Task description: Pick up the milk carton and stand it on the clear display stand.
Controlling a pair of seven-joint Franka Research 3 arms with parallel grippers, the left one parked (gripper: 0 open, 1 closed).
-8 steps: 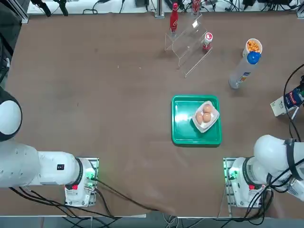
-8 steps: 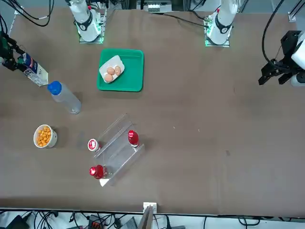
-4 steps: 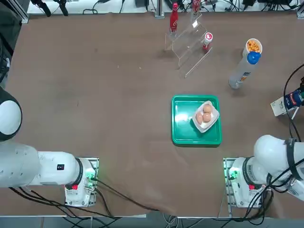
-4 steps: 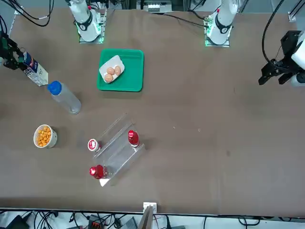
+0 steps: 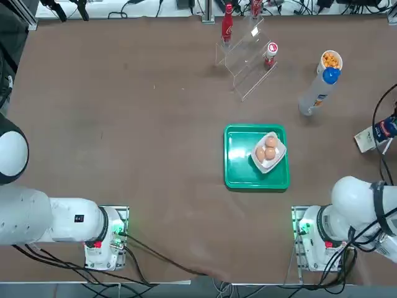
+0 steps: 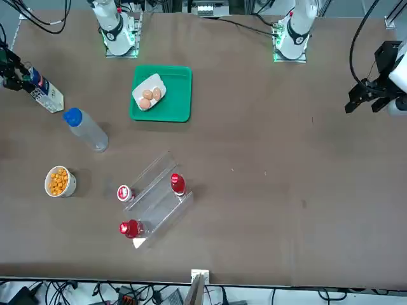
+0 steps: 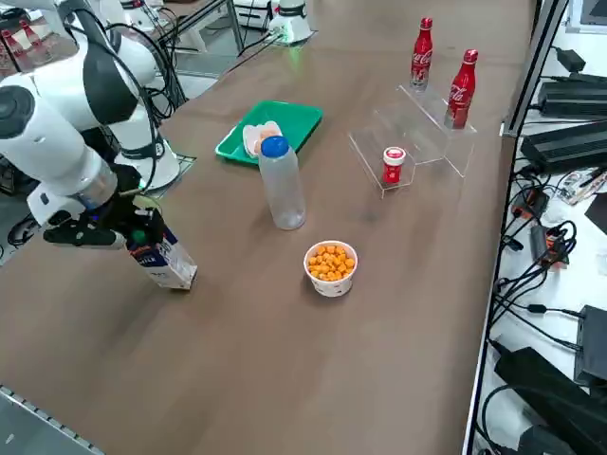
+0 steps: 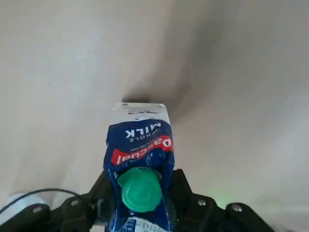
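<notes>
The milk carton (image 5: pixel 371 136) (image 6: pixel 46 96) (image 7: pixel 164 258), white and dark blue with a green cap (image 8: pixel 140 186), hangs tilted at the table's right edge. Its lower corner is at or just above the tabletop. My right gripper (image 5: pixel 386 128) (image 6: pixel 19 76) (image 7: pixel 128 230) (image 8: pixel 140 193) is shut on its gabled top, one finger on each side. The clear display stand (image 5: pixel 248 57) (image 6: pixel 154 198) (image 7: pixel 417 131) sits at the far side of the table, well away from the carton. Two red bottles (image 5: pixel 227 22) (image 7: pixel 461 87) and a small red can (image 5: pixel 271 53) (image 7: pixel 393 164) stand on or beside it.
A tall grey bottle with a blue cap (image 5: pixel 317 92) (image 7: pixel 281 185) and a cup of orange snacks (image 5: pixel 330 60) (image 7: pixel 330 265) stand between the carton and the stand. A green tray (image 5: pixel 239 171) holds a white dish of eggs (image 5: pixel 268 151).
The gripper has closed on the carton. Nothing else has moved.
</notes>
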